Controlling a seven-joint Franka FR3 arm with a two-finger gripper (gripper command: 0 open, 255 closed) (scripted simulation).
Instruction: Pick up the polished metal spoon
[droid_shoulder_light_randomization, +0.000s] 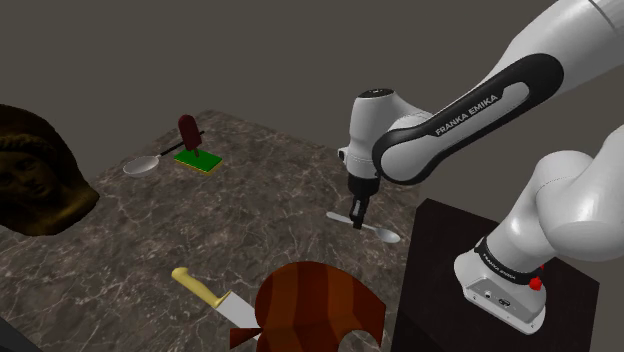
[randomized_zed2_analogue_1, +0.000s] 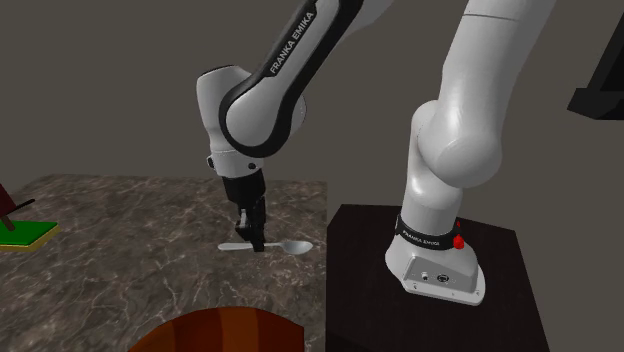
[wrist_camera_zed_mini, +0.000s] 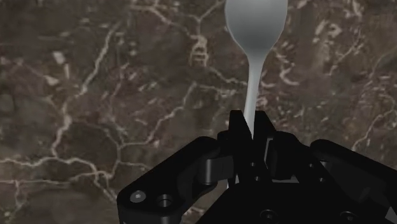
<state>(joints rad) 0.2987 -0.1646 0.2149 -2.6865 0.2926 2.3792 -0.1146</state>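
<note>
One white arm with one black claw (droid_shoulder_light_randomization: 358, 218). Its two fingers (wrist_camera_zed_mini: 236, 125) are closed tight on the handle of one pale grey spoon (wrist_camera_zed_mini: 256, 32). The spoon sits crosswise in the grip near the edge of the marbled worktop (droid_shoulder_light_randomization: 230, 220), bowl toward the dark stand (droid_shoulder_light_randomization: 440, 270). Whether it clears the surface cannot be told. A second grey spoon (droid_shoulder_light_randomization: 141, 166) lies at the far side, just beside one green board (droid_shoulder_light_randomization: 198, 159). Nearer the camera: one yellow-handled knife (droid_shoulder_light_randomization: 205, 293) and one red-brown striped object (droid_shoulder_light_randomization: 318, 305). One dark sculpted head (droid_shoulder_light_randomization: 35, 175) is at the shoulder view's left.
</note>
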